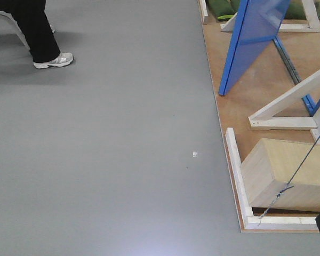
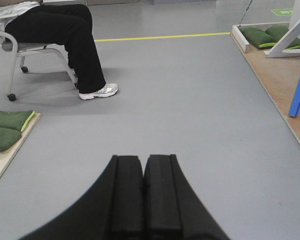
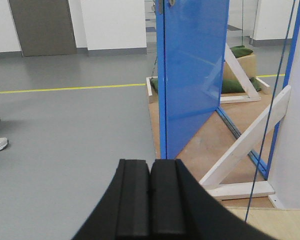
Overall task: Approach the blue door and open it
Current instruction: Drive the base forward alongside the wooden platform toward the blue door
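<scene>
We judge the blue door [image 3: 192,75] rigid and glossy; grasp its silver handle [image 3: 160,6]. Left gripper [image 2: 143,167] and right gripper [image 3: 150,170]: pressed together, empty.

The front view looks steeply down from up on the robot at the grey floor [image 1: 122,160], with the blue door [image 1: 253,42] at its far right. The left wrist view sits low behind the left pincer [image 2: 143,195] and faces level across the floor toward a seated person [image 2: 65,30] at far left. The right wrist view, behind the right pincer [image 3: 150,195], faces the door from near. All three catch the door. The front and left wrist views share the person's white shoe [image 1: 53,60].
</scene>
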You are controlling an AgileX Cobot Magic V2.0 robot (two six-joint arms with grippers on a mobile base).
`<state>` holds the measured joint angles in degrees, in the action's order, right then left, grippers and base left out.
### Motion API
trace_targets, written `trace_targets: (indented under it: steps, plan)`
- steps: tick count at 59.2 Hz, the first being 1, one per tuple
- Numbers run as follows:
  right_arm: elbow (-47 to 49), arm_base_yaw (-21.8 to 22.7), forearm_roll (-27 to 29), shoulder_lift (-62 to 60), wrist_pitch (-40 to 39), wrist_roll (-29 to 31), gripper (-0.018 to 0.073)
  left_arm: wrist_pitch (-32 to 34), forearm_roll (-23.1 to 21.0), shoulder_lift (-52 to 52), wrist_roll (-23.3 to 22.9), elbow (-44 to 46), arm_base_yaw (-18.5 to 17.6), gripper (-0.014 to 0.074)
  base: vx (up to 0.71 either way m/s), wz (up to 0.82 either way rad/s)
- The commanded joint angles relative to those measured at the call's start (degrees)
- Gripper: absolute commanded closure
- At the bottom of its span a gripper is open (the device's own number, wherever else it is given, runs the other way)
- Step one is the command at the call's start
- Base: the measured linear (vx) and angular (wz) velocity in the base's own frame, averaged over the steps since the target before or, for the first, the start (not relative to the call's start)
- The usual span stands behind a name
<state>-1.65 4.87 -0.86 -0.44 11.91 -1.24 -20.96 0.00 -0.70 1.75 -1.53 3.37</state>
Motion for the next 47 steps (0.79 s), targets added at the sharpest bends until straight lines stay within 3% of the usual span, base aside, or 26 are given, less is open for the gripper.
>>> trace_targets:
  steps: [1,47]
  plan:
    - [-1.14,-0.03,-0.12,-1.22,-4.96,0.25,0.0557,4.47,0.00,-1.00,-0.18,-0.22,-0.44,0.0526,0.41,-0.02]
    - [-1.14,-0.03,-0.12,-1.23,-4.84,0.25,0.0557,4.47,0.00,-0.95,-0.18,-0.22,-0.44,0.0526,0.40,-0.03]
